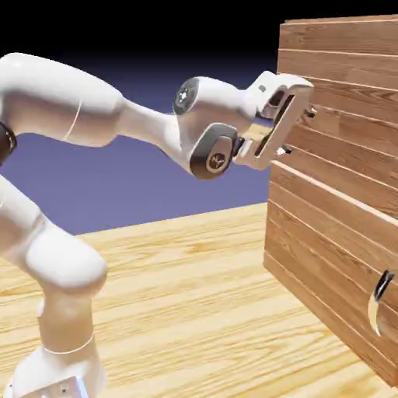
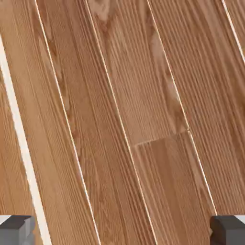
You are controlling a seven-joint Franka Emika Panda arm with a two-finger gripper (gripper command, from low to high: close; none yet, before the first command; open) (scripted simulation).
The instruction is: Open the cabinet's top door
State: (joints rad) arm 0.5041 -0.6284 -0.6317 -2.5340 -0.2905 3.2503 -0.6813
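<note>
The exterior view looked from beside the arm [image 1: 116, 116] toward the cabinet [image 1: 342, 194]. The hand view sat close against the planks [image 2: 119, 95] — the part both shared.

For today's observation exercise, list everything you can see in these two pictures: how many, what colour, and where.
cabinet: one, reddish-brown planks with pale seams, at the exterior view's right; fills the hand view.
top door: one, brown planks, upper cabinet front, shut.
lower handle: one, silver and black, curved, low on the cabinet.
table: one, pale wood, under everything.
arm: one, white, reaching right from lower left.
gripper: one, white; grey fingers open, near the top door.
</note>
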